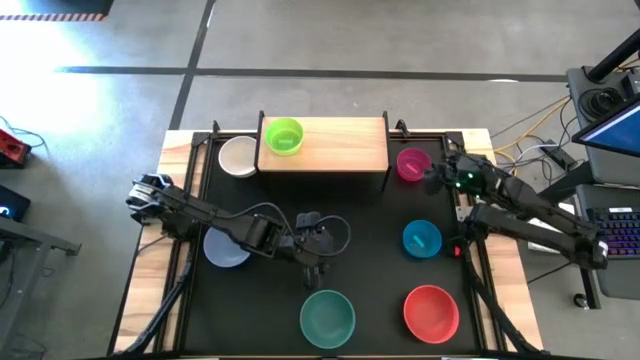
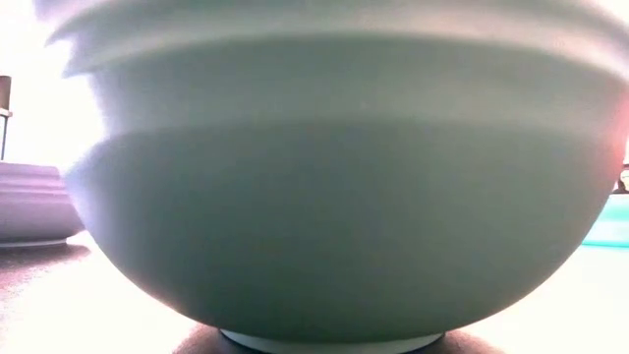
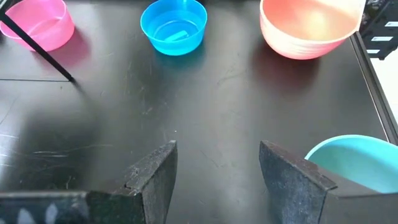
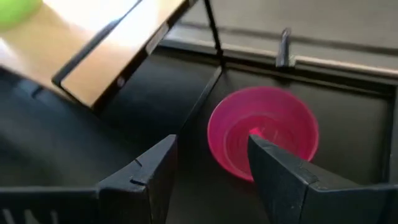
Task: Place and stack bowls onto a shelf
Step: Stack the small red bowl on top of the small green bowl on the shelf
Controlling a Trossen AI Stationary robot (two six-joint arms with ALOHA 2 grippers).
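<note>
Over at two o'clock, right gripper (image 4: 208, 177) hovers at the magenta bowl (image 1: 412, 163), jaws open, beside the shelf (image 1: 335, 145); left gripper (image 3: 217, 174), open, waits mid-bench, empty.

Dark jointed arms, blocky fingers (image 3: 152, 180)

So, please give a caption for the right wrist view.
Open right gripper approaching the magenta bowl beside the wooden shelf.

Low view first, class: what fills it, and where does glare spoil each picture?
Low view: the teal bowl fills it, out of focus, its edges washed out by backlight. High view: glare on the floor beyond the table. Right wrist view: the shelf top is bleached.
</note>
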